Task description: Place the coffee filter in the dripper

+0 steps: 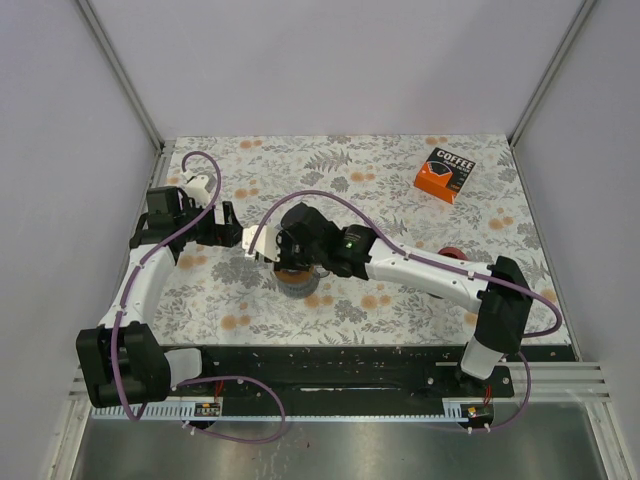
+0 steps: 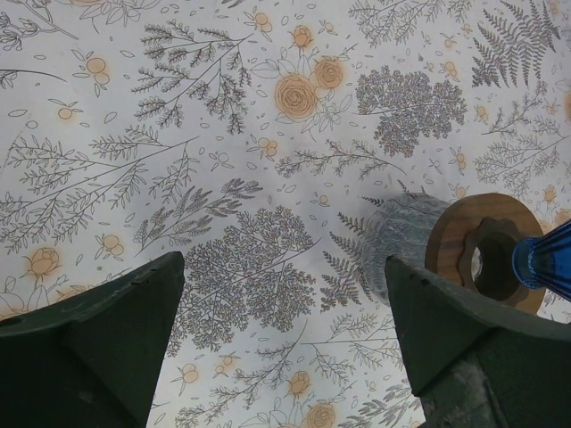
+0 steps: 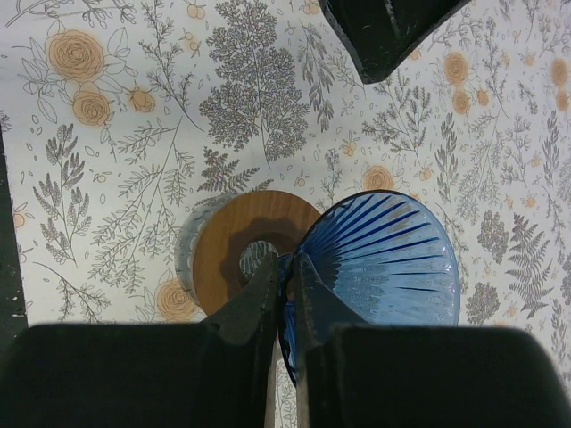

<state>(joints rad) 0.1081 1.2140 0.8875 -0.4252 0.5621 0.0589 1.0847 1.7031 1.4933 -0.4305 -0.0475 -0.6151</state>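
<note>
Right wrist: the blue coffee filter, likely rigid, slick and breakable, is being pinched at its near rim by the right gripper (image 3: 285, 272); the left gripper (image 2: 284, 272) is being held wide, empty.

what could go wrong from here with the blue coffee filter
1. The right end effector pinches the blue coffee filter only at its rim, so it might slip or tilt.
2. The filter hangs off-centre from the wooden ring, so lowering it could knock the ring off its glass base.
3. The open left end effector is close to that base and could bump it.
</note>
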